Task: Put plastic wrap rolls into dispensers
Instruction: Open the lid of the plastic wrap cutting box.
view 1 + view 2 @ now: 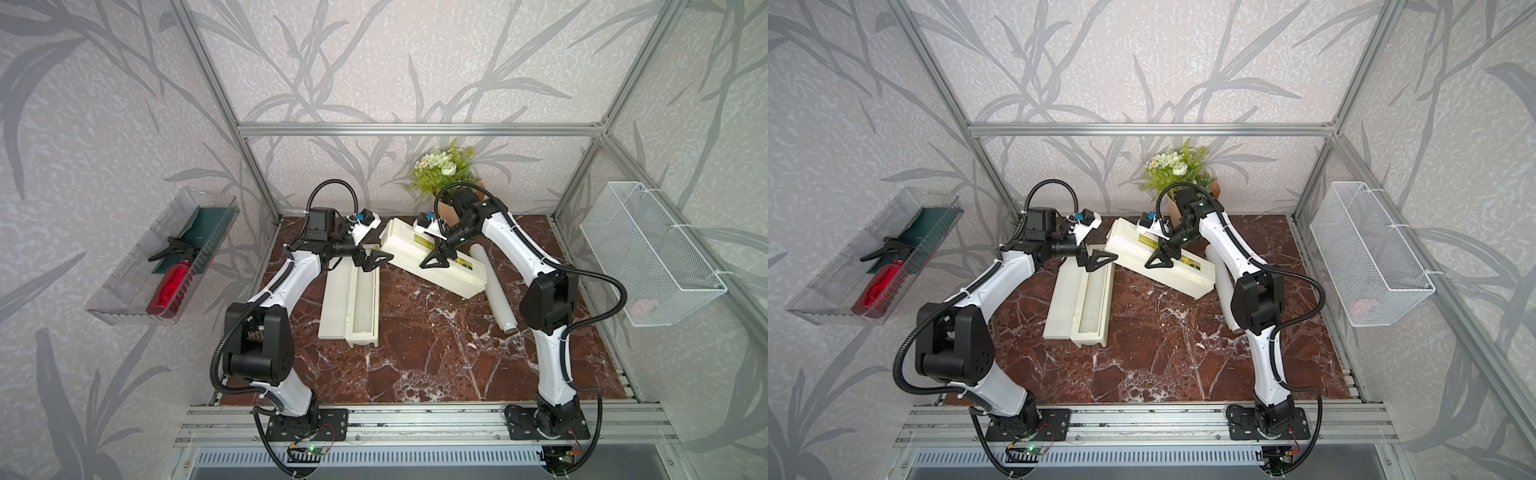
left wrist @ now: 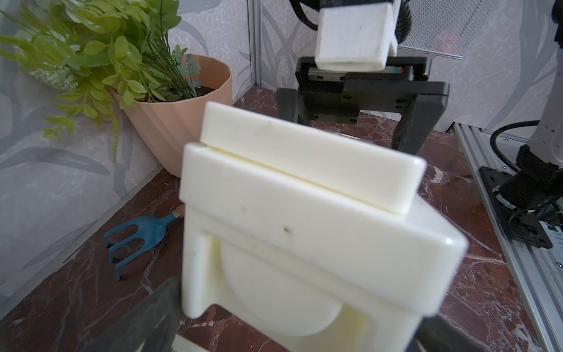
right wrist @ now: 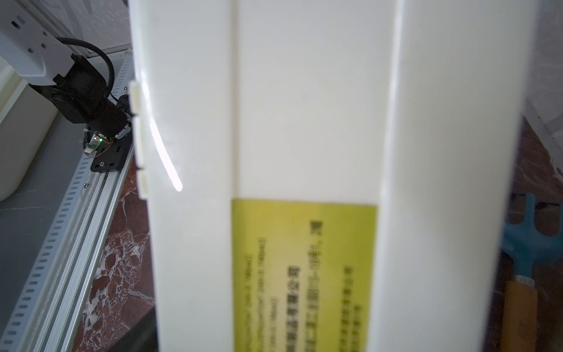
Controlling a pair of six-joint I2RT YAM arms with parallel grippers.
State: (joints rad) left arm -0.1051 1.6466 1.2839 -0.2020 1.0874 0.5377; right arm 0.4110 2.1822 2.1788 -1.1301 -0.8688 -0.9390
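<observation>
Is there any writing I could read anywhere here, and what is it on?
Yellow-green label on the closed dispenser: rows of dark print, too blurred to read.
Same label in both top views: too small to read.
No other writing shows.

Two dispensers (image 1: 334, 299) (image 1: 401, 243), one loose plastic wrap roll (image 1: 496, 291), one potted plant (image 1: 442, 166), one blue rake (image 2: 137, 234), one spray bottle (image 1: 172, 282)

Dispensers (image 1: 405, 245): smooth cream plastic, faint gloss. Table (image 1: 436, 353): polished red-brown marble look. Basket (image 1: 652, 257): white wire mesh. Frame (image 1: 415, 129): matt aluminium.
</observation>
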